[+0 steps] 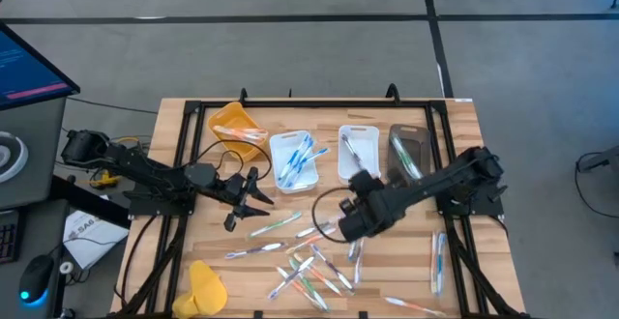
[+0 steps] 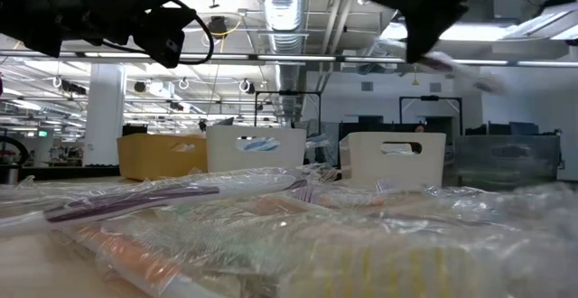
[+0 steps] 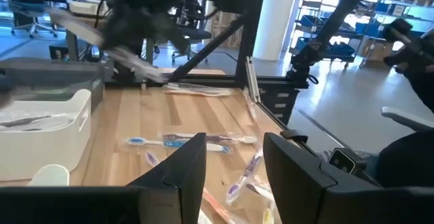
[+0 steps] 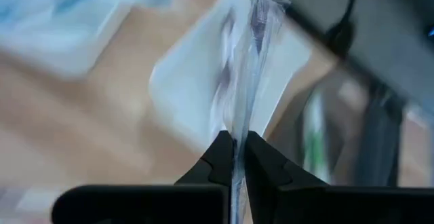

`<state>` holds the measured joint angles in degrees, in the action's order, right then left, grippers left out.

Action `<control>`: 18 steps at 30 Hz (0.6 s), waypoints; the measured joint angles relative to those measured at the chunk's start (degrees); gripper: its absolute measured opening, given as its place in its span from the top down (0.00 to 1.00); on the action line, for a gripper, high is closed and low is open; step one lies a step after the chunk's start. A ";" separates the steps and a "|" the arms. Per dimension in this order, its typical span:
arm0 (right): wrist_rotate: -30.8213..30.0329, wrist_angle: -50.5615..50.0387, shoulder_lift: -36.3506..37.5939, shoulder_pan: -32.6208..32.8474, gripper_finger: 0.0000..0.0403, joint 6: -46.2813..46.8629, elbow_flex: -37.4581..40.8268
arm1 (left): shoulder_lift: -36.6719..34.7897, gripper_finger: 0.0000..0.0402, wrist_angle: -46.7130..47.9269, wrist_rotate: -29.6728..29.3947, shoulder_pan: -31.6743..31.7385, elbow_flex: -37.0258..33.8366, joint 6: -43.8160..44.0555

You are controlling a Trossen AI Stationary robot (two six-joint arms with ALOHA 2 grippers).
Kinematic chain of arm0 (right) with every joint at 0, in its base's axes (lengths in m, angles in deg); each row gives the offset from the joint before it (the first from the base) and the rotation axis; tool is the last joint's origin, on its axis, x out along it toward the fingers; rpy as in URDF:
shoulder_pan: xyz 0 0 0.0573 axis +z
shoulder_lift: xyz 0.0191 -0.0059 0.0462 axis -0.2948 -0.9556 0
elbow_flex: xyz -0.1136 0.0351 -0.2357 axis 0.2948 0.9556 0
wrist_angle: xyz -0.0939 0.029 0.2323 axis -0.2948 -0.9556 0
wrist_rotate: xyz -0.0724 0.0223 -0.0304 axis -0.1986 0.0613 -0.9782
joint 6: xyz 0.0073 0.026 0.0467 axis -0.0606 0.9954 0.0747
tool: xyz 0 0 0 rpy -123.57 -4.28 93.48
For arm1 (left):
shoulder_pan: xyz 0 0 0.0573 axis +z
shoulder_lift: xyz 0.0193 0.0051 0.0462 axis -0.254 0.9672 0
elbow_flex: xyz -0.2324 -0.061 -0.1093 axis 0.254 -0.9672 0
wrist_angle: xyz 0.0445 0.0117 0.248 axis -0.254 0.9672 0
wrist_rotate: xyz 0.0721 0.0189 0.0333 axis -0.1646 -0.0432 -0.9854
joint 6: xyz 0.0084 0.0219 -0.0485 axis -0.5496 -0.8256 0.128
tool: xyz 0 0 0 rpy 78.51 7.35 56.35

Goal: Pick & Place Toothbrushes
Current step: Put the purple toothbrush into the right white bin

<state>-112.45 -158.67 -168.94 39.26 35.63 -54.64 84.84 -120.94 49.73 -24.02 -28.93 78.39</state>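
We have a wrapped toothbrush (image 4: 245,81) pinched in the closed right gripper (image 4: 239,157), mid-frame (carry step); next we lower it into the white tray (image 1: 360,137) above.

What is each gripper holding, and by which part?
The right gripper pinches a wrapped toothbrush near one end. The left gripper holds nothing.

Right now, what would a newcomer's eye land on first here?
The right gripper, shut on a clear-wrapped toothbrush, holds it above the white rectangular tray at table centre. In front of it lies a loose scatter of wrapped plastic toothbrushes on the wooden table. The left gripper hangs open beside the pile, empty.
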 joint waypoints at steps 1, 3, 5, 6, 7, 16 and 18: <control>-2.36 0.08 0.00 -1.06 0.98 -1.59 0.00 | 0.00 0.65 0.01 0.00 -0.01 0.00 0.00; -6.49 0.08 0.00 -3.04 0.98 -4.64 0.00 | 0.00 0.65 0.06 0.01 0.00 0.00 0.05; -9.54 0.11 0.24 -4.67 0.98 -7.34 0.01 | 0.00 0.65 0.09 0.02 0.00 0.00 0.07; -10.44 0.17 0.71 -5.27 0.98 -8.25 0.04 | 0.00 0.65 0.09 0.02 0.00 0.00 0.07; -11.57 0.54 1.13 -5.75 0.98 -9.79 0.01 | 0.00 0.65 0.09 0.02 0.00 0.00 0.06; -17.99 3.56 4.76 -7.96 0.98 -25.18 -0.04 | 0.00 0.65 0.07 0.07 0.00 0.00 0.07; -18.15 4.24 6.37 -8.49 0.98 -26.77 0.80 | 0.00 0.65 0.04 0.09 -0.06 0.00 0.07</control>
<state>-130.61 -154.43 -162.57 30.78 8.86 -53.85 84.84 -120.89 49.81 -24.08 -28.93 78.46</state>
